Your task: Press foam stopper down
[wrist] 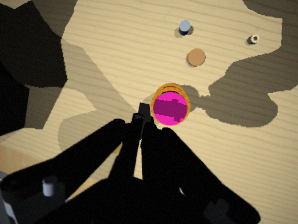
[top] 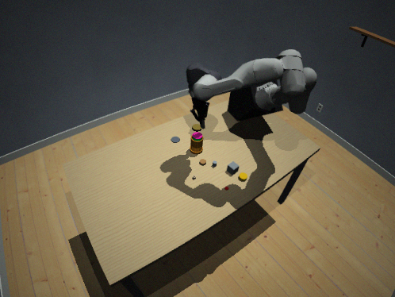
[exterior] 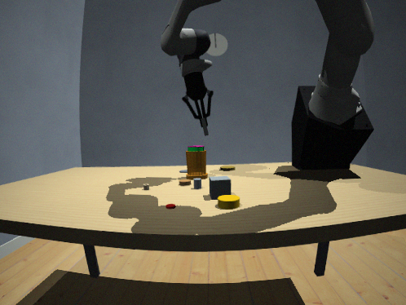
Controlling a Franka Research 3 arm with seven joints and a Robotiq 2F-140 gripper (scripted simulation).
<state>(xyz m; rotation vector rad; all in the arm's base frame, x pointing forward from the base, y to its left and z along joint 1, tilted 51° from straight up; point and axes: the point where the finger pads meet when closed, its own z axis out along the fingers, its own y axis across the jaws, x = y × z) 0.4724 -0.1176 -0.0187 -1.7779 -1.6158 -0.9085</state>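
Gripper (exterior: pixel 205 131) is clenched tight on nothing, pointing down just above the pink stopper (wrist: pixel 171 109), which pokes out of the upright jar (exterior: pixel 196 163) near the table's (top: pixel 119 222) far edge.

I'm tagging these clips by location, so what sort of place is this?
Probably a plain indoor room set up as a robot test bench: a wooden table with an orange jar and small blocks and discs, standing on plank flooring before bare grey walls, with the arm's black pedestal on the tabletop.
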